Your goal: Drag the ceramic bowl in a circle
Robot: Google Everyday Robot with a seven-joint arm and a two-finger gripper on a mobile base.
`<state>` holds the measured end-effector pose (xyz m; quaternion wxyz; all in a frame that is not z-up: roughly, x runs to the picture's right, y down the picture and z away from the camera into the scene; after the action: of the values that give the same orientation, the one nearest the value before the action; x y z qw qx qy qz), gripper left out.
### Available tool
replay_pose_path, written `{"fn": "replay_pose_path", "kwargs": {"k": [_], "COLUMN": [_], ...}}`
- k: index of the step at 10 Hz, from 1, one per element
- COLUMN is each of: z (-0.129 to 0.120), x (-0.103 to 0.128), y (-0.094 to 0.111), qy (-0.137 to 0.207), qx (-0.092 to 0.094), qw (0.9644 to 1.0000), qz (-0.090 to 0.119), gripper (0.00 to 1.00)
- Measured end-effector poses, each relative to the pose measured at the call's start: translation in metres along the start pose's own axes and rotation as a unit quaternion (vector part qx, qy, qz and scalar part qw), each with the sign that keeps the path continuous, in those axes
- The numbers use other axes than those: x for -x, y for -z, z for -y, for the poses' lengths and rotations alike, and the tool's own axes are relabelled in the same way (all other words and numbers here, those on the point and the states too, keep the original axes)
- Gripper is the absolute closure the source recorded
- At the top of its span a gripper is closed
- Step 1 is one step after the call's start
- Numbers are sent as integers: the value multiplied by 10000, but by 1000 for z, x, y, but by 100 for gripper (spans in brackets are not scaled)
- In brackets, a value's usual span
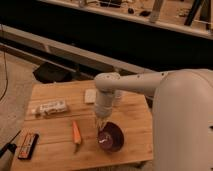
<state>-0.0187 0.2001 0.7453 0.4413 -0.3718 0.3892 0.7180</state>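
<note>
Here the gripper hangs just below the frame's centre, its tip down at the upper-left rim of the ceramic bowl; how far open it is, or whether it grips the rim, I cannot tell. The bowl sits at the lower middle of the wooden table. A carrot lies just left of it, and what looks like a white cup stands above

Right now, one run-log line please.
gripper: at rim of ceramic bowl | bowl: near front edge of wooden table | carrot: beside bowl, apart
</note>
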Motion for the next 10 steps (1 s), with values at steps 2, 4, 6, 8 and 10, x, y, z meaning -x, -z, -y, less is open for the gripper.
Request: {"fn": "replay_pose_path", "kwargs": {"k": [2, 4, 6, 8, 10], "z": [23, 36, 32, 10, -18], "x": [21, 43, 62, 85, 104], "y": [19, 38, 47, 46, 42], "qy": [-272, -332, -99, 344, 733], "qx": [-31, -88, -195, -310, -358], "qw": [9994, 9985, 9978, 9957, 9928], "qz": [207, 424, 628, 799, 883], "gripper": [82, 82, 82, 82, 82]}}
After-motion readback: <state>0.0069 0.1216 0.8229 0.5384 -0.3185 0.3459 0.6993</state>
